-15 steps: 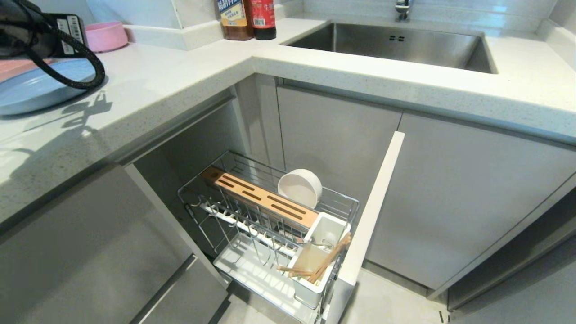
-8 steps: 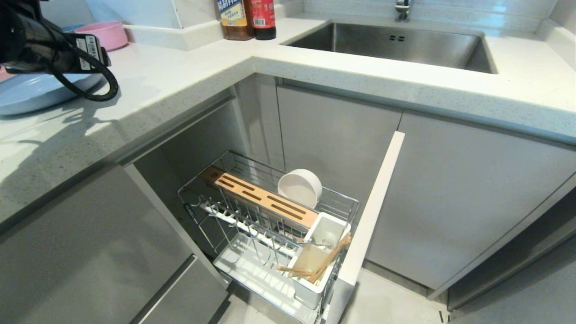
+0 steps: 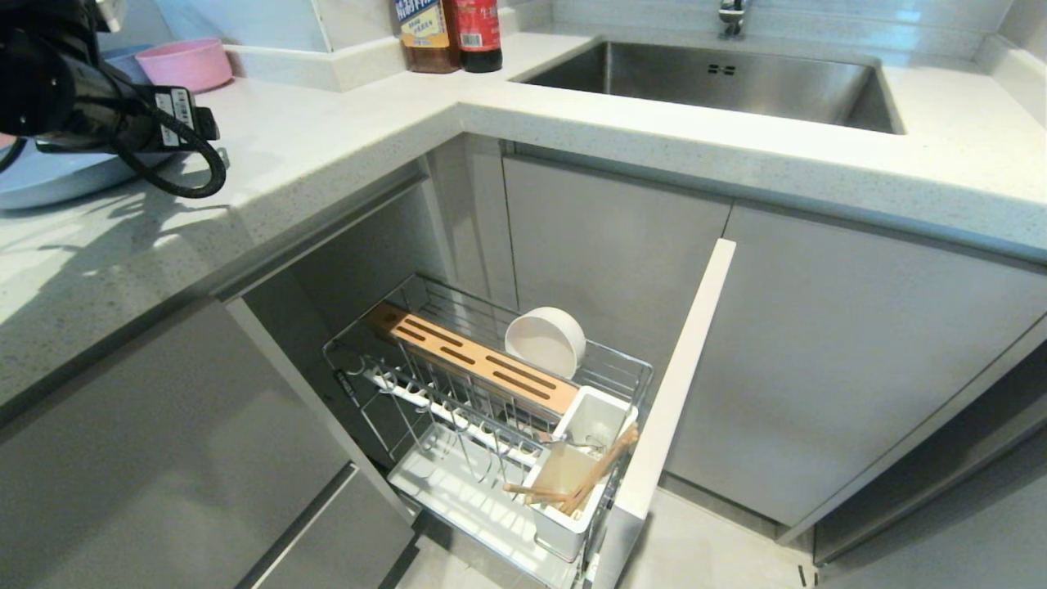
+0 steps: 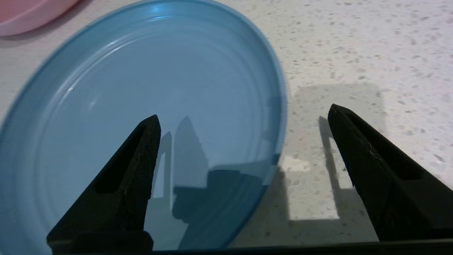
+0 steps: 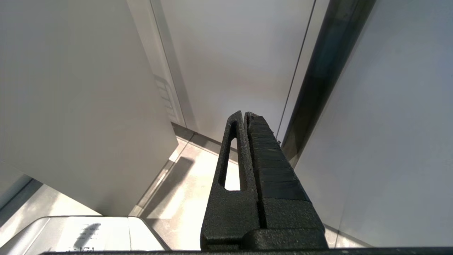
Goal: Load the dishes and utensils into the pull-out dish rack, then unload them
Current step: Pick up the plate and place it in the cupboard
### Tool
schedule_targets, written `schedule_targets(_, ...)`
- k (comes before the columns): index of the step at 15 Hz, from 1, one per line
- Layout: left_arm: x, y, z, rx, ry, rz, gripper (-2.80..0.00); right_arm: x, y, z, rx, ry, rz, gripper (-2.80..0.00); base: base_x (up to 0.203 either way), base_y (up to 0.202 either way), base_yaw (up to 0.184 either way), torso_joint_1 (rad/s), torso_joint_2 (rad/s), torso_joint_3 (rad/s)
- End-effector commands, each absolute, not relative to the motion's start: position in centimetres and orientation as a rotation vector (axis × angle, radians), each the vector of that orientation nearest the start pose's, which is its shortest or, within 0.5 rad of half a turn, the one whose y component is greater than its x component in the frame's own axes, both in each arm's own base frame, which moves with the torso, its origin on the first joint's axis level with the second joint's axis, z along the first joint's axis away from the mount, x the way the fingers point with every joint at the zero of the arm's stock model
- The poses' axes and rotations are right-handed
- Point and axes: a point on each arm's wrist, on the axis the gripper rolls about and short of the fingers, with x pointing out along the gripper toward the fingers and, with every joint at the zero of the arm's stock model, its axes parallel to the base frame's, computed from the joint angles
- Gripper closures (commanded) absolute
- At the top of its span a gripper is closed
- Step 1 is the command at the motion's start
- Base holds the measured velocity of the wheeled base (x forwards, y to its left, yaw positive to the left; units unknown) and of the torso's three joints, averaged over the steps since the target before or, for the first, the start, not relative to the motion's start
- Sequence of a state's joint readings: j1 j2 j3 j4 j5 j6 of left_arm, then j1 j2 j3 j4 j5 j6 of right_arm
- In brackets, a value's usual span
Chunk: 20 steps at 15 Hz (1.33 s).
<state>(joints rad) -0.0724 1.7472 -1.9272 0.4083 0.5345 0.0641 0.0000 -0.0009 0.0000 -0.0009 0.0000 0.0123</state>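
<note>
The light-blue plate (image 4: 141,88) lies flat on the speckled countertop (image 4: 371,53), at the far left of the head view (image 3: 49,176). My left gripper (image 4: 244,111) hovers open over its edge, one finger above the plate and the other above the counter, with nothing held. The pull-out dish rack (image 3: 352,348) stands drawn out below the counter. It holds the off-white bowl (image 3: 545,339) on edge beside the wooden strip (image 3: 483,360). The chopsticks (image 3: 601,474) and a metal utensil (image 3: 572,444) sit in the white holder (image 3: 572,523). My right gripper (image 5: 244,113) hangs shut and empty beside the cabinets.
A pink bowl (image 3: 184,64) stands on the counter beyond the plate, and two sauce bottles (image 3: 448,33) by the sink (image 3: 720,78). The rack's pale front panel (image 3: 679,376) juts out beside the grey cabinet doors (image 3: 818,368).
In the head view my left arm has moved right and a little down across the plate. The rack and its contents have not moved.
</note>
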Motion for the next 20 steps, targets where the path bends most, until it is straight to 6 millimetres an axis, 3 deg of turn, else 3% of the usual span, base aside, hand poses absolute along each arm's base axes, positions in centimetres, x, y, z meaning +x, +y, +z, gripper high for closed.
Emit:
schedule_targets(1,31.0,-0.7,37.7,0.124,0.242,0.439,-2.8,-2.3,0.0,7.5,0.012,0.0,0.0,0.0,0.0,0.0,0.0,0.0,0.0,0.0)
schedule_targets(20,31.3,0.6,37.3,0.019,0.239,0.422,-2.8,-2.3,0.0,7.5,0.012,0.001,0.0,0.0,0.0,0.0,0.0,0.0,0.0,0.0)
